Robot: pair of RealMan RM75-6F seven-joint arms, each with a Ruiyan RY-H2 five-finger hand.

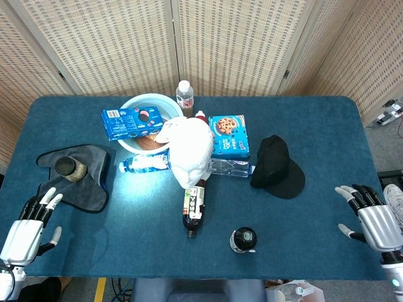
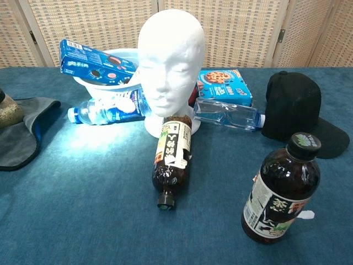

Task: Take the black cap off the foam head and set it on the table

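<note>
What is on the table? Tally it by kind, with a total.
Bottles: 5
Boxes: 2
Bowl: 1
Foam head: 1
Black cap: 1
Grey cloth: 1
Jar: 1
Red-topped item behind the head, kind unclear: 1
Total: 13

gray cloth [image 2: 19, 138] cut by edge, jar [image 2: 6, 110] perhaps too
</note>
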